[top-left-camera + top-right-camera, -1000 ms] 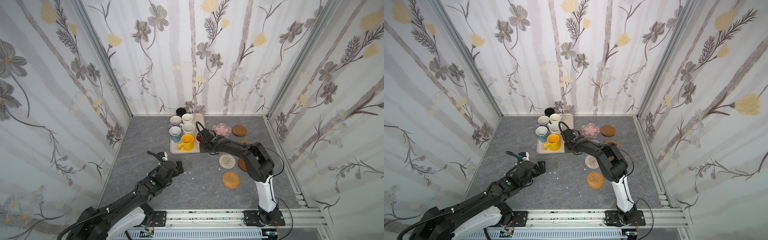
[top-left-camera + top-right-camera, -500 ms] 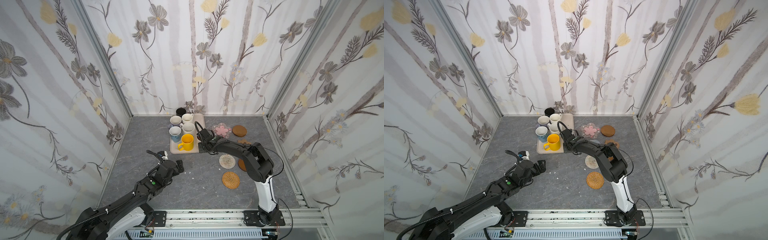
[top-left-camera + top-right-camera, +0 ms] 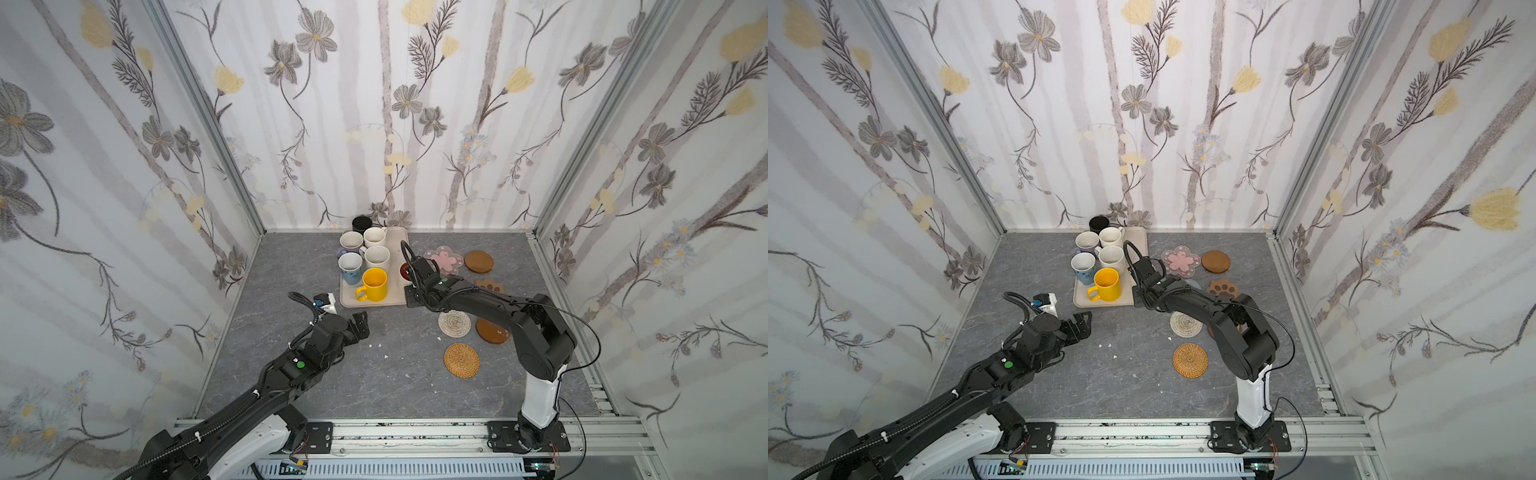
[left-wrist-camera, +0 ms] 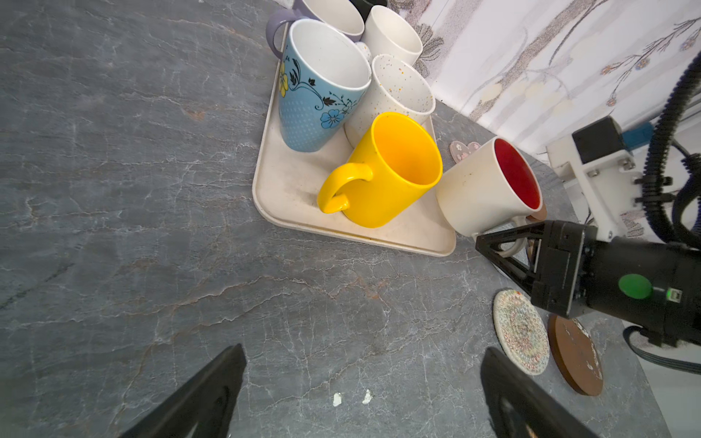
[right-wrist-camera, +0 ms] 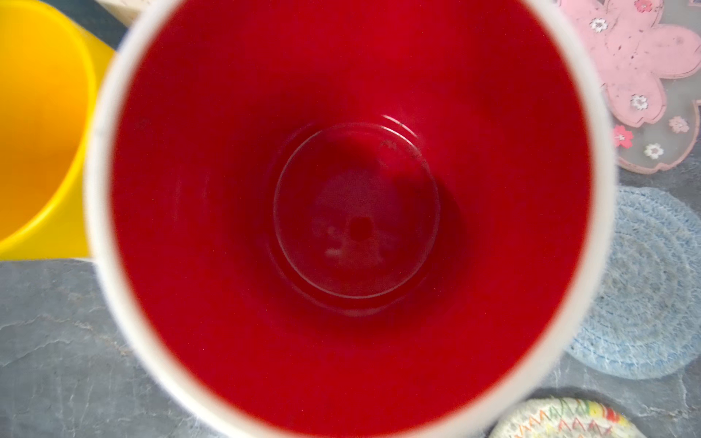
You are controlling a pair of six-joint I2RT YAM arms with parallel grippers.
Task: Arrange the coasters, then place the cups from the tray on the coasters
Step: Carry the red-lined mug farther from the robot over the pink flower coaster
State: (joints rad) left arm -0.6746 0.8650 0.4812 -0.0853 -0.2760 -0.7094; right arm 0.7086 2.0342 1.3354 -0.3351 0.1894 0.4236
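Note:
My right gripper (image 4: 489, 242) is shut on the handle of the white cup with red inside (image 4: 489, 186), which leans tilted at the right edge of the beige tray (image 3: 374, 301). Its red interior (image 5: 341, 227) fills the right wrist view. On the tray stand the yellow (image 3: 374, 284), pale blue (image 3: 350, 266), speckled (image 3: 377, 255), cream (image 3: 375, 237) and lavender (image 3: 351, 241) cups, with the black cup (image 3: 361, 223) behind. Coasters lie to the right: pink flower (image 3: 444, 259), brown disc (image 3: 478, 262), paw (image 3: 490, 286), beige woven (image 3: 454, 323), second brown disc (image 3: 491, 331), rattan (image 3: 461, 360), grey-blue woven (image 5: 641, 284). My left gripper (image 3: 359, 324) hangs open.
Flowered walls close in the grey stone-look tabletop (image 3: 395, 382) on three sides. A few white crumbs (image 4: 351, 398) lie on it in front of the left gripper. The right arm's forearm (image 3: 490, 305) stretches over the coasters.
The right gripper's jaws have closed on the red-inside cup's handle, and the wrist has shifted slightly to the right. The left arm has barely moved.

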